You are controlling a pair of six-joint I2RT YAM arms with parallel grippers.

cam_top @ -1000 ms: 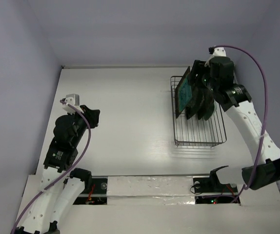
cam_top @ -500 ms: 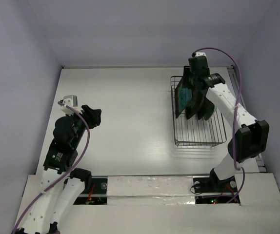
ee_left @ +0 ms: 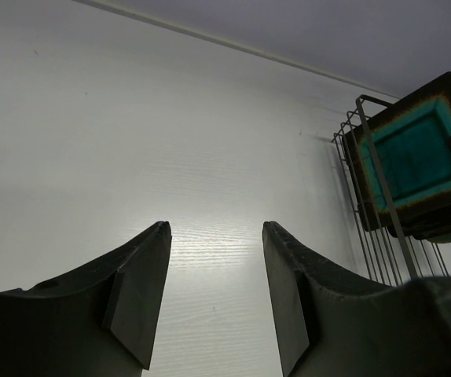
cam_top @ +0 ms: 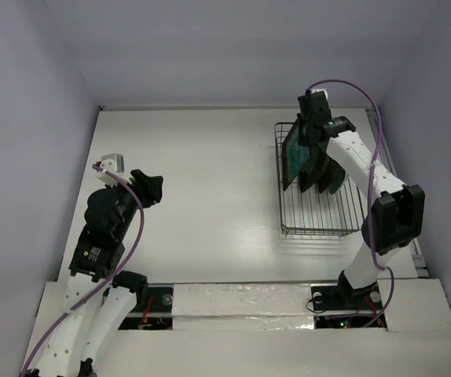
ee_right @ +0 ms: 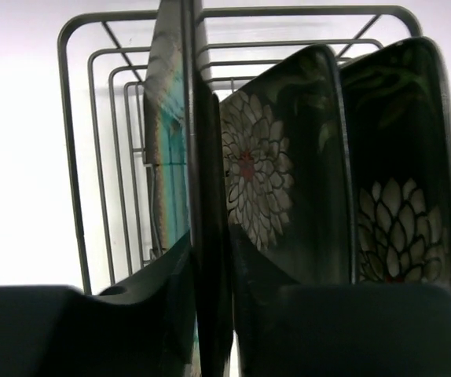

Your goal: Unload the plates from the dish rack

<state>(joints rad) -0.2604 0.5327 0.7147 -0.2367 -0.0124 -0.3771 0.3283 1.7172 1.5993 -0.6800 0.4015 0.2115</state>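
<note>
Right now the right gripper point(cam_top: 309, 140) is reaching into the dish rack point(cam_top: 324, 221). Its fingers point(ee_right: 151, 322) are pinching the upright teal plate point(ee_right: 169, 157) edge-on between them, with no gap showing at either face. Just outside the right-hand finger, two black flowered plates point(ee_right: 280, 165) are standing side by side among the wires. Well apart, the left gripper point(ee_left: 214, 290) is hovering above the table point(ee_left: 131, 118), fingers spread with nothing between them. The rack is sitting beyond those fingertips, off to their right.
</note>
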